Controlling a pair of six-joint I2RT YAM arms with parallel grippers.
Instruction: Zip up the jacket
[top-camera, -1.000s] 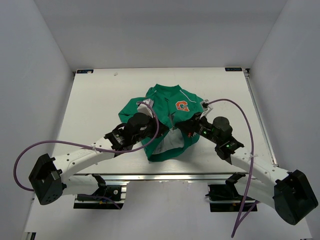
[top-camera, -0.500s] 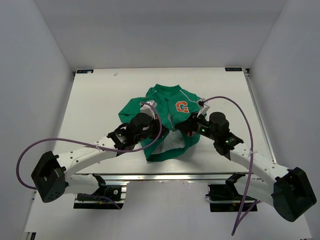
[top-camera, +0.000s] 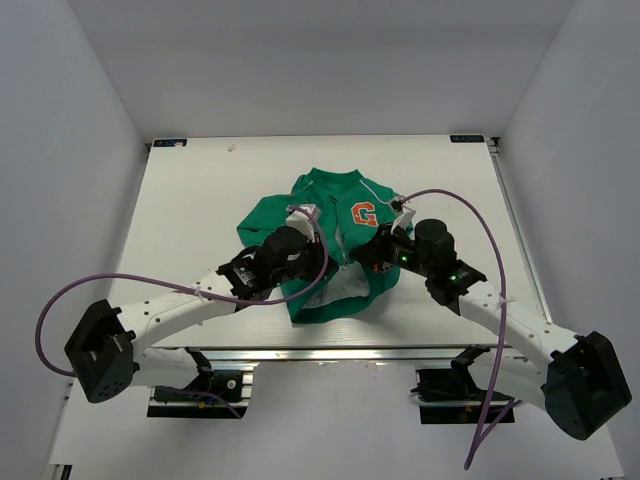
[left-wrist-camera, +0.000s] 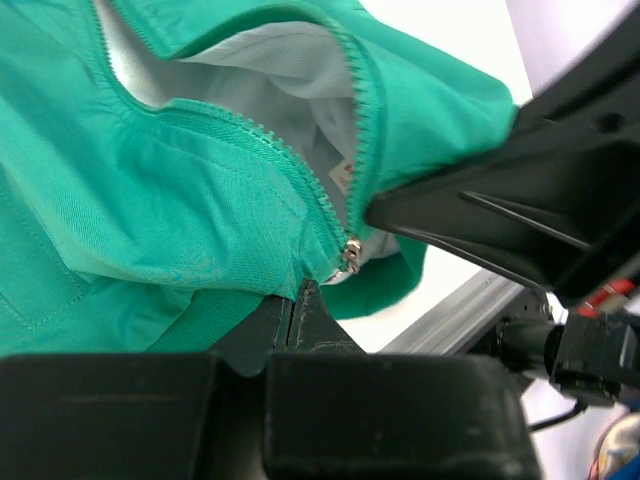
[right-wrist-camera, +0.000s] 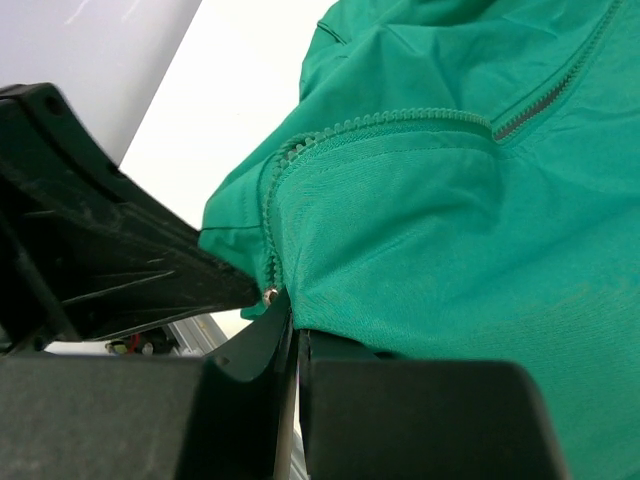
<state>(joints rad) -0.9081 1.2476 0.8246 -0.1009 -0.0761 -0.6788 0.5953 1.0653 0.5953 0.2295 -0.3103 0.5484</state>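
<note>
The green jacket (top-camera: 268, 213), with an orange "G" patch (top-camera: 365, 212), lies bunched mid-table, its lower front open and its grey lining (top-camera: 338, 291) showing. My left gripper (top-camera: 322, 268) is shut on the jacket's hem (left-wrist-camera: 240, 270) at the foot of the left zipper row, right beside the silver slider (left-wrist-camera: 350, 252). My right gripper (top-camera: 368, 262) is shut on the other front edge (right-wrist-camera: 400, 260), at the foot of its zipper teeth (right-wrist-camera: 272, 230), by a small metal end piece (right-wrist-camera: 269, 295). The two grippers are almost touching.
The white table (top-camera: 190, 200) stands inside white walls. An aluminium rail (top-camera: 330, 352) runs along its near edge. Purple cables (top-camera: 470, 215) loop above both arms. The right gripper's black body (left-wrist-camera: 500, 215) fills the right of the left wrist view.
Both wrists have moved a little inward, toward each other. The jacket's two lower front edges have come closer together. Both grips are unchanged.
</note>
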